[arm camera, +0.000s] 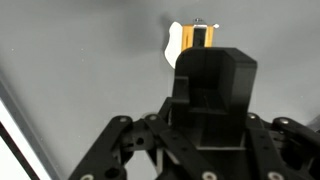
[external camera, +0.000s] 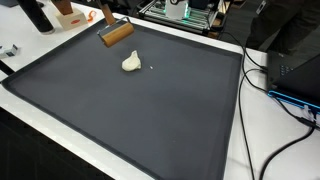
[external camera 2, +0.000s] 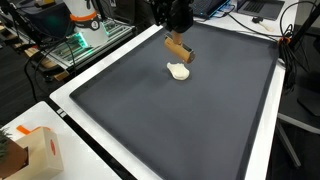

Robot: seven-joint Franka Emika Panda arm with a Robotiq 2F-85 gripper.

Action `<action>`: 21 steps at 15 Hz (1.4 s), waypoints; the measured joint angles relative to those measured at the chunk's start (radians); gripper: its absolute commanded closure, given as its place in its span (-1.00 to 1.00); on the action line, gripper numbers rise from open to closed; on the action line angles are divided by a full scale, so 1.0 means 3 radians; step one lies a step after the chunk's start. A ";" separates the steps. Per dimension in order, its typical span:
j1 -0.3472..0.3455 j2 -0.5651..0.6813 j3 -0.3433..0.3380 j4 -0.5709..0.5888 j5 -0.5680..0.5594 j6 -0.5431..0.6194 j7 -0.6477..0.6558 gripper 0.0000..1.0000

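My gripper [external camera 2: 174, 30] hangs above the far part of a dark grey mat [external camera 2: 190, 120] and is shut on a brown, wood-coloured roller [external camera 2: 179, 48], which tilts down from the fingers. In an exterior view the same roller [external camera: 118, 35] floats just over the mat. A small white lump [external camera: 131, 63] lies on the mat right below and beside the roller, apart from it. In the wrist view a black body [arm camera: 212, 90] fills the space between the jaws; an orange end [arm camera: 197, 37] and the white lump [arm camera: 175, 45] show beyond it. The fingertips are hidden there.
The mat lies on a white table [external camera: 240, 140]. Cables [external camera: 262, 80] and black equipment [external camera: 295, 70] sit at one side. An orange-and-white box [external camera 2: 35, 150] stands at a table corner. An open rack with green lights [external camera 2: 75, 45] is beyond the mat's edge.
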 measured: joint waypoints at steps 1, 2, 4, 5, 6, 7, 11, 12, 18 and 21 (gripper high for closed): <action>0.0003 -0.0009 0.0003 0.0000 -0.0036 0.0000 -0.0009 0.01; 0.0004 -0.0015 0.0005 0.0000 -0.0051 -0.0001 -0.0013 0.01; 0.0004 -0.0021 0.0006 0.0000 -0.0059 -0.0001 -0.0017 0.01; 0.0004 -0.0021 0.0006 0.0000 -0.0061 -0.0001 -0.0017 0.01; 0.0004 -0.0021 0.0006 0.0000 -0.0062 -0.0001 -0.0018 0.01; 0.0004 -0.0021 0.0006 0.0000 -0.0062 -0.0001 -0.0018 0.51; 0.0036 0.0009 0.0007 -0.0006 -0.0340 0.0076 0.0348 0.51; 0.0065 0.0028 0.0007 -0.0012 -0.0504 0.0135 0.0561 0.51; 0.0289 0.0179 0.0007 -0.0023 -0.1501 0.0204 0.1948 0.51; 0.0392 0.0256 0.0004 -0.0021 -0.1918 0.0090 0.2601 0.51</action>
